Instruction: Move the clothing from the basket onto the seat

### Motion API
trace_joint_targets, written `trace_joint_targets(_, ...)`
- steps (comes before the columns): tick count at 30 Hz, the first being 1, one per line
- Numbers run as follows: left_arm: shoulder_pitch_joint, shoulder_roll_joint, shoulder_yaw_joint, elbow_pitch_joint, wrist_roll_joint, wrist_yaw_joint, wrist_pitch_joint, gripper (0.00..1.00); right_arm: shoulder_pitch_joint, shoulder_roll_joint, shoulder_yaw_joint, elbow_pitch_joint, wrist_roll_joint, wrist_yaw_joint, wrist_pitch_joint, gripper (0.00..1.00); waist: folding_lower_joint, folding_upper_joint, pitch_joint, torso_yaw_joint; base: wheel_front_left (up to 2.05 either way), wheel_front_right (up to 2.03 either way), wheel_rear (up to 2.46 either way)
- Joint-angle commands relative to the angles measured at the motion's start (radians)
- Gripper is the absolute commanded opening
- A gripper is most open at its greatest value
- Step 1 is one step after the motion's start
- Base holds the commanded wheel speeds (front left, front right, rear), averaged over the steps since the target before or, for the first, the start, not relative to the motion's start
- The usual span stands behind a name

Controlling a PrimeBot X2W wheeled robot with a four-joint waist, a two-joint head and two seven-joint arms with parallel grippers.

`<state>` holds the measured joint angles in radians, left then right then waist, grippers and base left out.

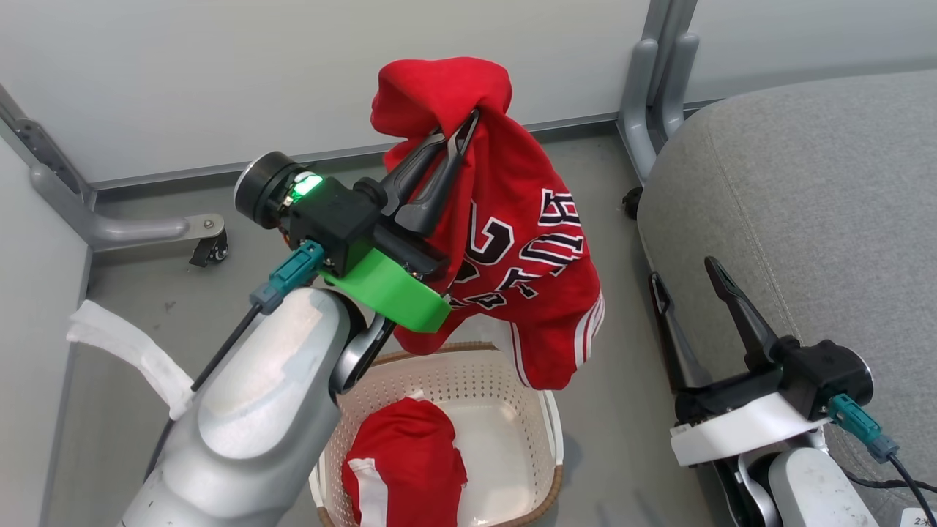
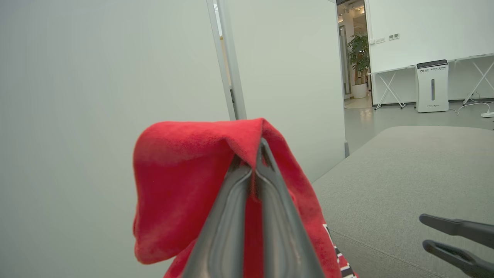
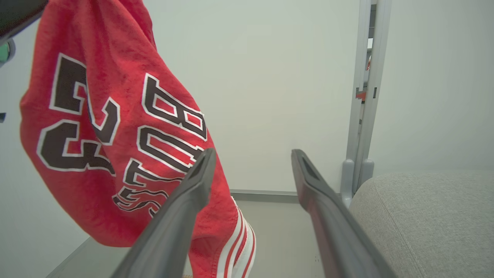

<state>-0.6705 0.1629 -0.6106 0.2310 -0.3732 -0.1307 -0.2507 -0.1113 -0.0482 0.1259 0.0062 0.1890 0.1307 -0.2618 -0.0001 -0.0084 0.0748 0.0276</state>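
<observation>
- The jersey (image 1: 523, 241) is up and out of the basket (image 1: 476, 373). It hangs from the left gripper (image 1: 458, 126), whose two dark fingers are pressed together on a bunched fold near the top of the cloth.
- From the left wrist, the red fabric drapes over the fingertips like a hood, and the rest falls away below.
- The jersey hangs over the basket's far edge, with its white-striped hem just above the brown rim. It is not over the seat (image 1: 805, 183) yet.
- It looks light, soft and quite limp, so it should swing and trail as it is carried. The low hem is the part most likely to catch the rim.
- The second red garment (image 1: 406, 461) lies crumpled toward the basket's left side. The best hold looks like a pinch on its highest gathered fold rather than a flat patch.
- The right gripper (image 1: 682, 271) stands spread wide with nothing in it, fingers pointing up, just beside the seat's left edge.
- The seat is a broad grey cushion with a rounded edge and a stitched seam. Its woven cover should keep cloth from sliding off.
- Around it are a grey floor (image 1: 607, 439), pale partition panels (image 1: 219, 73) and a grey frame post (image 1: 659, 73) behind the seat's far-left corner.
</observation>
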Motion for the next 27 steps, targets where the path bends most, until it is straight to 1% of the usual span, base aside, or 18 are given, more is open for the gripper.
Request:
trace_joint_targets(1,-0.015,0.005,-0.001,-0.008,-0.005,0.0,0.004,0.0,0.017,-0.003,0.002,-0.003,0.004,0.0,-0.004,1.0,0.0001,0.0084,-0.002,0.0,0.0,0.0,0.0)
trace_joint_targets(6,-0.016,0.006,-0.008,-0.028,-0.008,0.007,0.015,0.0,0.0,-0.003,0.018,-0.018,-0.01,0.0,-0.004,1.0,0.0001,0.0084,-0.003,0.001,0.0,0.0,0.0)
trace_joint_targets(12,-0.005,0.002,-0.019,-0.039,-0.009,0.008,0.013,0.0,-0.078,-0.003,0.093,-0.035,-0.066,0.0,-0.004,1.0,0.0001,0.0084,0.005,0.007,0.0,0.0,0.0)
trace_joint_targets(15,-0.004,-0.001,-0.025,-0.043,-0.009,0.008,0.011,0.0,-0.146,-0.006,0.154,-0.007,-0.103,0.0,-0.004,1.0,0.0001,0.0084,0.013,0.013,0.0,0.0,0.0)
trace_joint_targets(18,-0.008,-0.006,-0.035,-0.047,-0.009,0.007,0.009,0.0,-0.222,-0.035,0.211,0.032,-0.115,0.0,-0.004,1.0,0.0001,0.0084,0.021,0.025,0.0,0.0,0.0)
trace_joint_targets(22,-0.013,-0.013,-0.048,-0.052,-0.011,0.006,0.006,0.0,-0.309,-0.064,0.251,0.082,-0.107,0.0,-0.004,1.0,0.0001,0.0084,0.032,0.043,0.0,0.0,0.0)
trace_joint_targets(27,-0.014,-0.022,-0.064,-0.058,-0.01,0.005,0.003,0.0,-0.382,-0.093,0.305,0.154,-0.078,0.0,-0.004,1.0,0.0001,0.0084,0.041,0.059,0.0,0.0,0.0)
